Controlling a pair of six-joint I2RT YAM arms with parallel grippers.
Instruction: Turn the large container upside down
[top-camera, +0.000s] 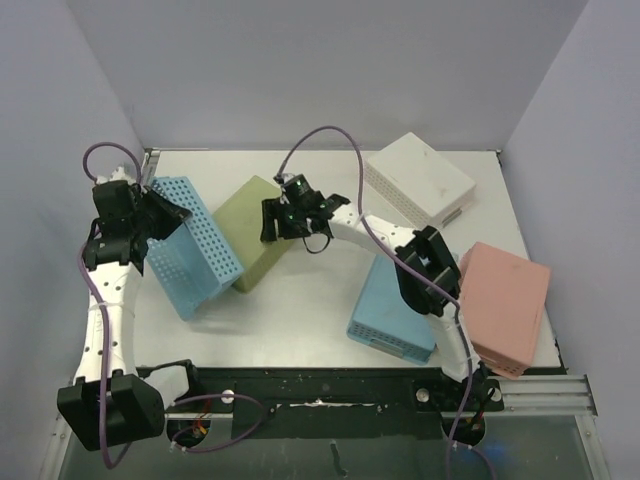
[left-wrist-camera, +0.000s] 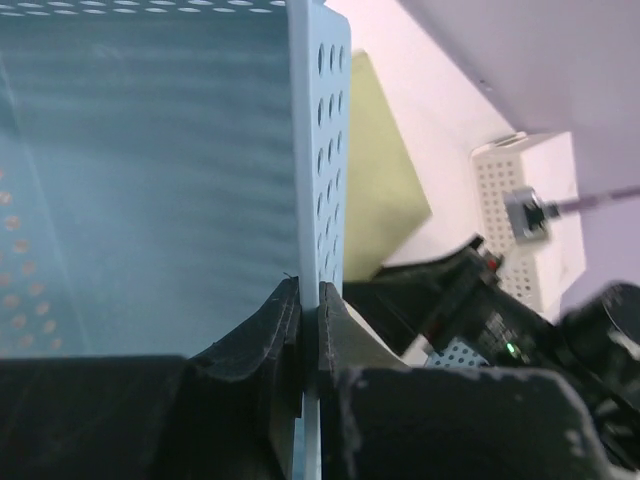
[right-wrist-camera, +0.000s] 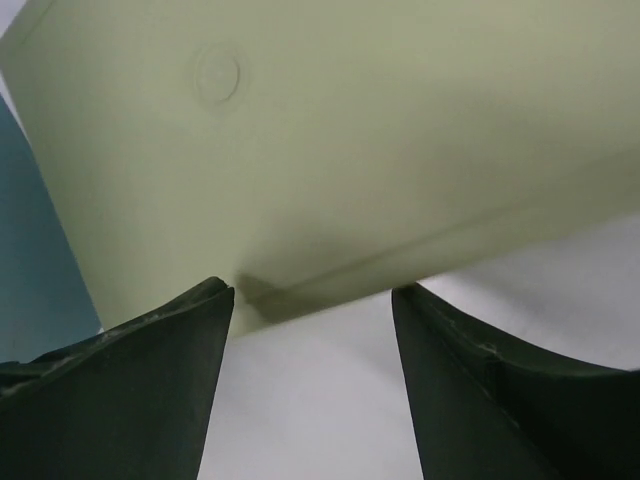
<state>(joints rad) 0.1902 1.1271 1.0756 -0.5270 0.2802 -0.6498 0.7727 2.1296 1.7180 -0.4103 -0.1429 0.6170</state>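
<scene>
The large light-blue perforated container (top-camera: 195, 250) is tilted on its side at the table's left, its open side facing left. My left gripper (top-camera: 165, 215) is shut on its upper wall; in the left wrist view the jaws (left-wrist-camera: 308, 295) pinch the thin blue wall (left-wrist-camera: 318, 150) between them, with the container's inside (left-wrist-camera: 140, 180) to the left. My right gripper (top-camera: 272, 226) is open and empty, its tips (right-wrist-camera: 312, 300) just short of the lower edge of an olive-green container (right-wrist-camera: 350, 130) that lies bottom-up beside the blue one (top-camera: 252, 228).
A white perforated container (top-camera: 420, 180) sits bottom-up at the back right and shows in the left wrist view (left-wrist-camera: 505, 195). A pink container (top-camera: 505, 305) and a smaller blue one (top-camera: 390, 310) lie bottom-up at the front right. Grey walls enclose the table.
</scene>
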